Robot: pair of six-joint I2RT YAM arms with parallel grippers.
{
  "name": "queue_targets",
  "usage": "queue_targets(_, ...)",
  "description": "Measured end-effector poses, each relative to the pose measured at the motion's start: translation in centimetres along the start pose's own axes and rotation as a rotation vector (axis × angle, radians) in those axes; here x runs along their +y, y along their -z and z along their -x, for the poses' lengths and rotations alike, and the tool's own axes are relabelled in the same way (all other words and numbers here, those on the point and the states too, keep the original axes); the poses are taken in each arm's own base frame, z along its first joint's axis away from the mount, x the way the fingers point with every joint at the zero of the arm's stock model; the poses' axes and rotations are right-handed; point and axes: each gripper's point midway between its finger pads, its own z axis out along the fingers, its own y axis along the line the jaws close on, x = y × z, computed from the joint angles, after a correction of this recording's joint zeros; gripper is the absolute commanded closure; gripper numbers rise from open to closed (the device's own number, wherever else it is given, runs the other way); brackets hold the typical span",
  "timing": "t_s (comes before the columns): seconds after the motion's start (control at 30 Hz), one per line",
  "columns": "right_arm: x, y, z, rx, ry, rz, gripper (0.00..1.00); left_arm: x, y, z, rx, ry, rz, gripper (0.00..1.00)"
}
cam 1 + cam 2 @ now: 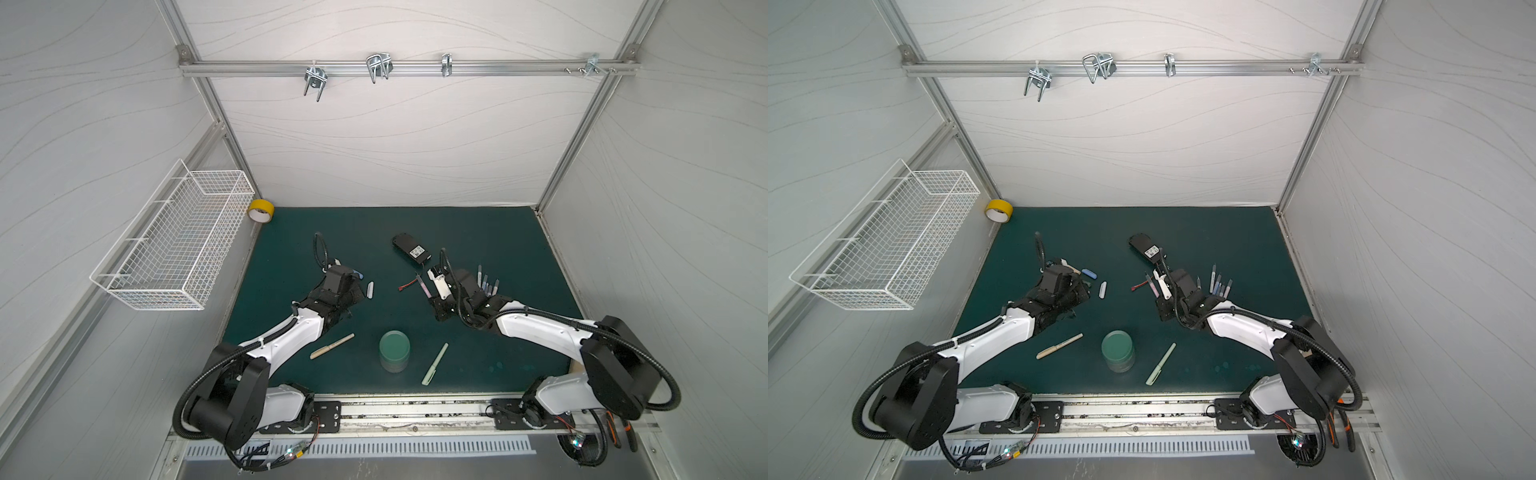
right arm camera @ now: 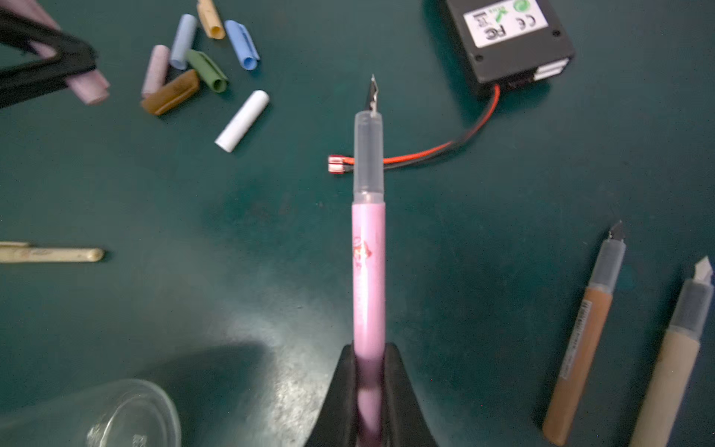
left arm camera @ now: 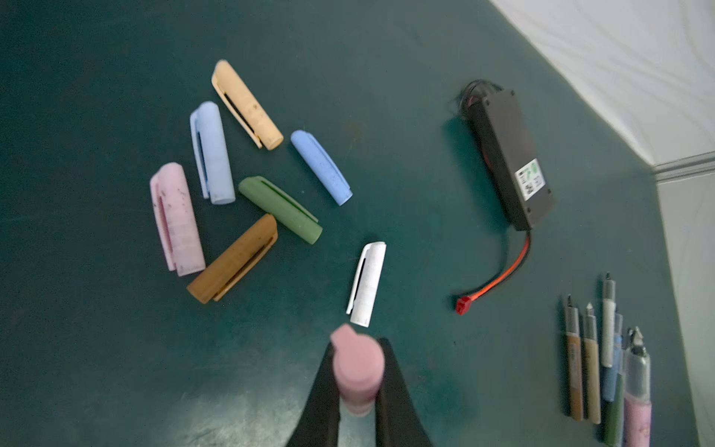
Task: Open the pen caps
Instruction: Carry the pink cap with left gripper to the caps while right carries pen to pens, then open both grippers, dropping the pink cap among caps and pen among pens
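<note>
These pens look light and stiff to me, matte plastic that should not slip much, with caps that I judge are a plain friction fit. The barrel is the place to hold, well back from the nib, which looks sharp and easily bent. A cap wants pinching across its round body, off the thin clip.

My right gripper [image 2: 369,350] is clamped on the tail of the pink pen [image 2: 368,263], fingers [image 2: 398,387] tight on both sides, its clear grip section and bare nib pointing away from me above the green mat [image 1: 498,232]. My left gripper [image 3: 358,350] is clenched on the pink cap [image 3: 358,367], held apart from the pen and off the mat, just beside the white cap [image 3: 367,282].

The loose caps [image 3: 278,209] lie in a heap left of the mat's middle. The uncapped pens [image 1: 488,284] lie in a row towards the right edge. Two pens have their caps on, near the front edge — a tan pen [image 1: 331,346] and a pale green pen [image 1: 434,364], either side of a clear cup [image 1: 394,351].
</note>
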Motion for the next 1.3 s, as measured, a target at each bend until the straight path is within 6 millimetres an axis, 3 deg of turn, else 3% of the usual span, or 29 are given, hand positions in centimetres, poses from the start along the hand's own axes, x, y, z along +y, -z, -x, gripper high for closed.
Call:
queue_targets(0.33, -4.5, -2.0, -2.7, 0.134, -0.212, -0.125, 1.0, 1.7, -3.7, -2.0, 0.167, 0.001, 0.087, 1.0)
queue_targets(0.57, -6.5, -2.2, -4.0, 0.184, -0.313, -0.176, 1.0, 3.1, -4.7, -2.7, 0.219, 0.016, 0.14, 1.0)
queue_targets(0.87, -9.2, -2.3, -4.7, 0.199, -0.408, -0.226, 1.0, 3.0, -5.0, -2.4, 0.228, 0.015, 0.143, 1.0)
queue_targets(1.03, -10.7, -2.1, -4.6, 0.188, -0.448, -0.258, 0.9, 2.9, -5.1, -2.3, 0.235, 0.01, 0.15, 0.98)
queue_targets(1.3, -11.4, -1.9, -4.6, 0.181, -0.453, -0.291, 0.77, 2.9, -5.1, -2.3, 0.243, 0.002, 0.157, 0.86)
